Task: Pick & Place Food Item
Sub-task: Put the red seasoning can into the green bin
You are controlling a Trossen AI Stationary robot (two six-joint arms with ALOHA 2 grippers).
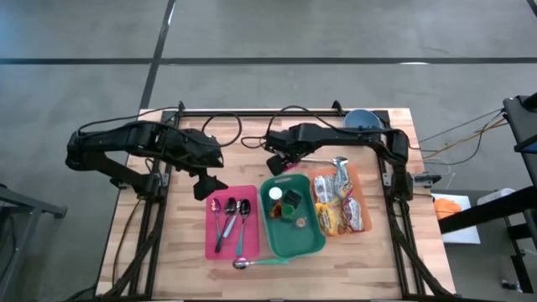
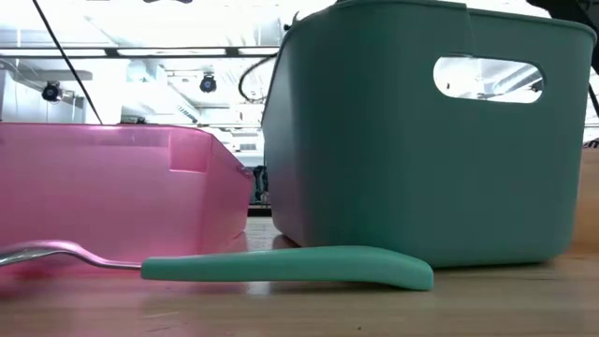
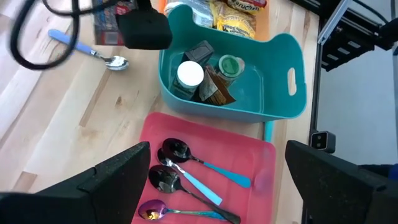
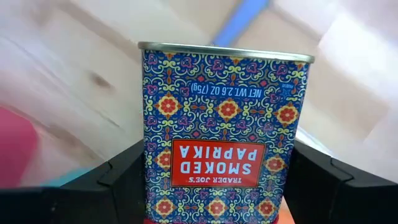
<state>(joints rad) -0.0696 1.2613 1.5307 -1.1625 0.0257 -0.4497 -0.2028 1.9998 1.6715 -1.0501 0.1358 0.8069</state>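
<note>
On the wooden table (image 1: 377, 260), listed by size: teal bin (image 1: 306, 239), just ahead of the right gripper's jaws, holding a white-lidded jar (image 3: 189, 74), a green-lidded cup (image 3: 231, 65) and dark packets. Pink tray (image 1: 214, 245), directly below the left gripper's jaws, carrying four spoons (image 3: 186, 180). Orange tray (image 1: 359, 180), beside the bin, filled with snack bags (image 1: 340, 205). Left gripper (image 1: 204, 186): jaws spread wide, nothing between them, hovering over the pink tray. Right gripper (image 1: 277, 164): jaws closed on the two sides of a smoked paprika tin (image 4: 227, 134), which sits upright between the fingers, near the bin's far rim. Teal-handled spoon (image 2: 281, 267): lying on the table against the bin's near side. Blue-handled spoon (image 3: 87, 51): on the table beyond the right gripper.
</note>
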